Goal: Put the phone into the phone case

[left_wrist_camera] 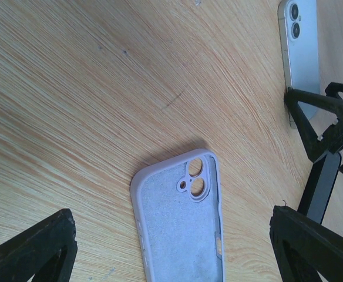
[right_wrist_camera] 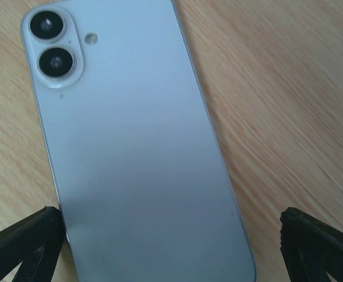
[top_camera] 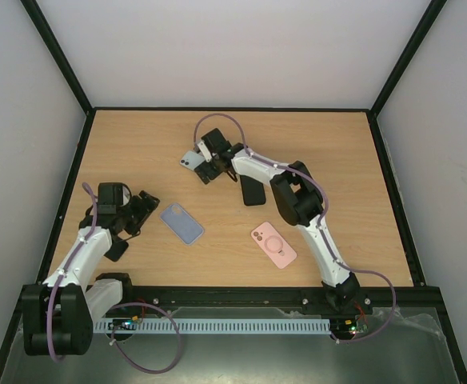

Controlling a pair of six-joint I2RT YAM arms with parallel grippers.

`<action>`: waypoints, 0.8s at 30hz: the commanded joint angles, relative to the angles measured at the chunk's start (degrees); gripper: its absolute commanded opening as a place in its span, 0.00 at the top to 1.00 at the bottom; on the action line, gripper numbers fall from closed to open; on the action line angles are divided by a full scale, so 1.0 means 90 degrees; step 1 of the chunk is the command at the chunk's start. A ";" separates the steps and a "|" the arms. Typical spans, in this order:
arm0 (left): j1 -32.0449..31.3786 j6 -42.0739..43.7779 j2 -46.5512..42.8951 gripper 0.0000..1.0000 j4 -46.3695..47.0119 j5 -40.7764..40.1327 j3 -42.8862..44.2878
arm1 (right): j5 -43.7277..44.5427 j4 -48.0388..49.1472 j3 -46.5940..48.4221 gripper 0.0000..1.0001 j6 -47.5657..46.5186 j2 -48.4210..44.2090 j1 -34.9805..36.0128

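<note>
Top external only: pink case [top_camera: 273, 245] at 4 o'clock of lilac phone case [top_camera: 181, 222], phone [top_camera: 187, 161] at its 12. Right wrist: right gripper [right_wrist_camera: 171, 247] spread wide, flanking phone, lenses up. Left wrist: left gripper [left_wrist_camera: 174, 247] released, lined interior of phone case facing up.

Place: robotics lab test cell | Enclosure: plain white panels [top_camera: 233, 48] in black framing [top_camera: 57, 56] around a wooden table [top_camera: 337, 152] | Rig: robot arms [top_camera: 301, 204] bolted to a rail [top_camera: 233, 298], slotted cable duct [top_camera: 217, 326], purple cabling [top_camera: 217, 117]
</note>
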 commanded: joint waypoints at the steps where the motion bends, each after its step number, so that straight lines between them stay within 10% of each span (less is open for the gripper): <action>1: -0.0039 -0.0020 -0.0057 0.11 0.0016 0.0052 0.0074 | -0.0307 -0.0265 0.0289 0.01 -0.0122 0.0463 -0.0115; 24: -0.0200 0.0216 0.0231 0.13 0.0011 0.0123 0.0304 | -0.0526 0.0085 -0.1644 0.28 0.0608 -0.0512 0.0006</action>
